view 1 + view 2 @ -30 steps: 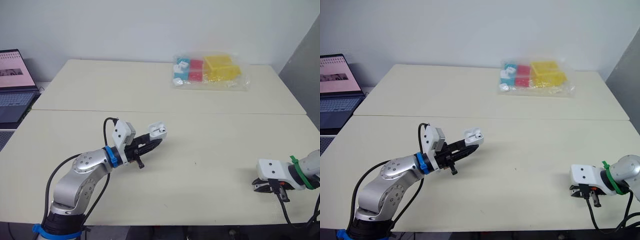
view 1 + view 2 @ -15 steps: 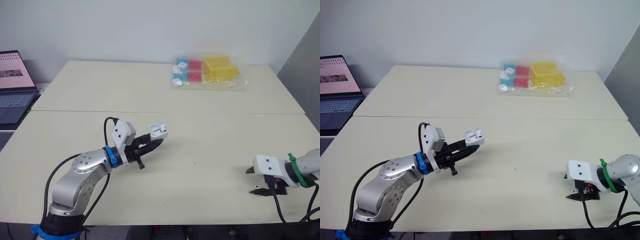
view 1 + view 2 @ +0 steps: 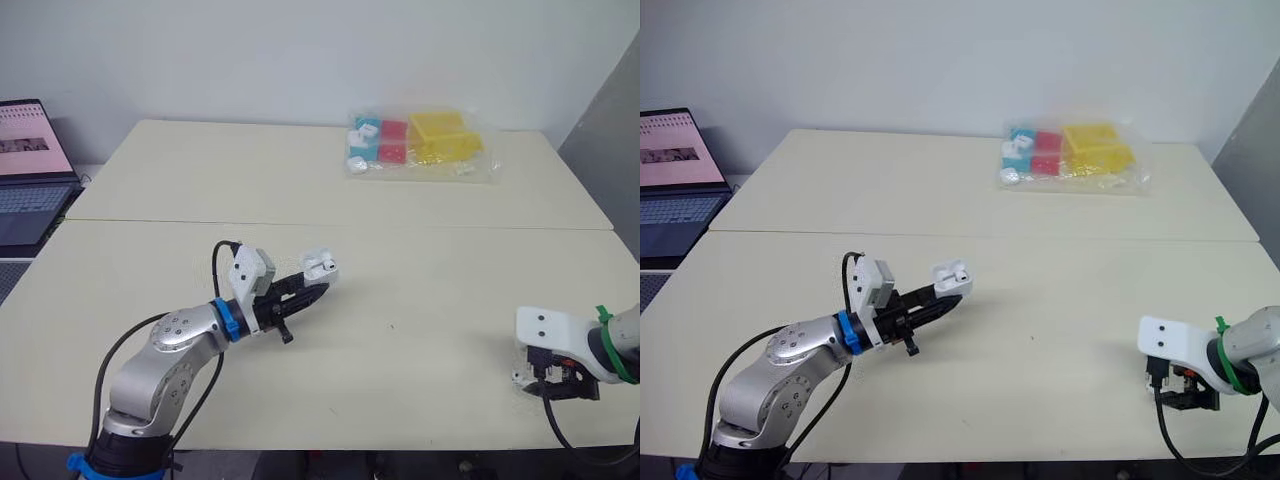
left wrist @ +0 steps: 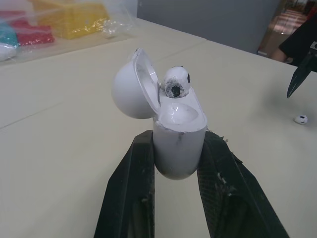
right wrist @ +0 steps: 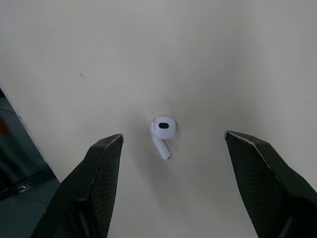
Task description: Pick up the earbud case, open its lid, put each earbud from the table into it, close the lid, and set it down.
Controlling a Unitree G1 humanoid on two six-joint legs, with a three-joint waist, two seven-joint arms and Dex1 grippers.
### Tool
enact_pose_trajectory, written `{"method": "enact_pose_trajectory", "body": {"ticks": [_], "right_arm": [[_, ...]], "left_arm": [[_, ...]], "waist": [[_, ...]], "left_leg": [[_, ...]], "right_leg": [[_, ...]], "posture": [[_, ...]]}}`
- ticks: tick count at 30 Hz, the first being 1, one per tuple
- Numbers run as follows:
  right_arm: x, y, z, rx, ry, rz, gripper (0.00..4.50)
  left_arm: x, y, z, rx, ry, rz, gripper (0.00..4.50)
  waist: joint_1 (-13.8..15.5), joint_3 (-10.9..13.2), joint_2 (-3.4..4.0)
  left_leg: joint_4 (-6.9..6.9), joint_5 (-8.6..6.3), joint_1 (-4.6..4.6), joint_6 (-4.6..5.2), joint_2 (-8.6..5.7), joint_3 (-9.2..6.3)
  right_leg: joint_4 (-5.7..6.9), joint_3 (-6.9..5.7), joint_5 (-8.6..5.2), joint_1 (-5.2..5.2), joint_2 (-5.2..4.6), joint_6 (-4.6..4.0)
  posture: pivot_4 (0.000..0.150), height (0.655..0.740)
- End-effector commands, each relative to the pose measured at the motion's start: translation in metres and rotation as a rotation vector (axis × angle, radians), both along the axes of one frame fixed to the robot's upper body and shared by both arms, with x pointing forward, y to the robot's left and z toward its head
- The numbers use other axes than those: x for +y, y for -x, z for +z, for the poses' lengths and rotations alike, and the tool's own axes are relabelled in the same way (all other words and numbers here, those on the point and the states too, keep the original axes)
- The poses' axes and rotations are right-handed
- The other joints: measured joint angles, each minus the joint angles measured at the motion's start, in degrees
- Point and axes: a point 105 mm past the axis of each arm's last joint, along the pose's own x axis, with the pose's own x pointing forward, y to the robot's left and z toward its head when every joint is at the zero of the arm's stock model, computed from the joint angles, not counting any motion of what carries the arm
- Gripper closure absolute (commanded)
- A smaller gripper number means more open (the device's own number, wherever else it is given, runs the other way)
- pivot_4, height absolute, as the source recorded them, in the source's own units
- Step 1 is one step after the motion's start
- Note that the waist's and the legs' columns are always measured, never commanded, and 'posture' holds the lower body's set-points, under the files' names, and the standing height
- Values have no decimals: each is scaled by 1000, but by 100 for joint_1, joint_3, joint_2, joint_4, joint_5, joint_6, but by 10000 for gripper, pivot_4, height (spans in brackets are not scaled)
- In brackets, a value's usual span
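Nearest the front edge of the table (image 3: 420, 310), I am hovering my right gripper (image 5: 173, 136) over the loose earbud (image 5: 162, 130), with the fingers spread wide and the bud lying on the surface between them, touching neither. It is looking tiny, light and glossy, so I am expecting it to slip or skitter away if one finger reaches it first. I am judging the rounded head to be the place to pinch, gently and squarely. The thin stem gives less to hold and should stay free to drop into its socket.

Further in, I am holding the earbud case (image 4: 179, 144) in my left gripper (image 3: 305, 289), raised off the table. The two fingers are clamping the lower body from either side. Its lid (image 4: 131, 91) is standing open, and one earbud (image 4: 176, 82) is sitting in it with a socket empty beside it. The shell is smooth and hard, and the hinge is looking delicate.

At the far side, a plastic bag of coloured blocks (image 3: 420, 145) is lying well apart, and a laptop (image 3: 30, 170) is sitting beyond the table's left end.
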Motion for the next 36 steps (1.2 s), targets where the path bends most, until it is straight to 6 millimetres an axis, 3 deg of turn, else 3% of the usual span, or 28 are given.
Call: {"method": "enact_pose_trajectory", "body": {"ticks": [1, 18, 22, 24, 28, 29, 36], "right_arm": [[4, -2, -3, -9, 13, 19, 10893], [4, -5, -26, -4, 16, -2, 10893], [3, -4, -27, 0, 20, -5, 19815], [4, -3, -28, 1, 18, -7, 27888], [4, -3, -28, 1, 17, -7, 39483], [5, -3, -28, 0, 15, -9, 41141], [2, -5, -15, -16, 1, -15, 41126]], "left_arm": [[-6, 5, 10, -54, 19, -19, 37000], [-7, 7, 10, -51, 20, -19, 37000], [-6, 5, 10, -53, 19, -19, 37000], [-7, 5, 10, -54, 19, -20, 37000], [-7, 4, 10, -56, 19, -20, 37000], [-7, 4, 10, -56, 19, -20, 37000], [-6, 2, 11, -62, 20, -21, 37000]], "waist": [[-4, 0, 0], [-6, -1, -2], [-6, -2, -3], [-6, -2, -3], [-6, -3, -5], [-5, -3, -5], [-3, -3, -5]], "left_leg": [[-1, 0, 0, 0, 0, 0], [2, 0, -9, 0, -1, -3], [4, 0, -9, 0, -1, -3], [5, 0, -9, 0, -1, -3], [5, 0, -9, 0, -1, -3], [5, 0, -9, 0, -1, -3], [5, 0, -9, 0, -1, -4]], "right_leg": [[-1, -1, 0, 0, 0, 0], [-1, -4, 0, -6, 3, 1], [-1, -4, 1, -5, 3, 2], [-1, -4, 2, -5, 3, 3], [-1, -3, 2, -4, 3, 4], [-1, -4, 2, -4, 3, 4], [-1, -4, 3, -4, 3, 5]], "posture": [[1500, 7400], [1500, 7400], [1500, 7400], [1500, 7400], [1500, 7400], [1500, 7400], [1500, 7400]]}}
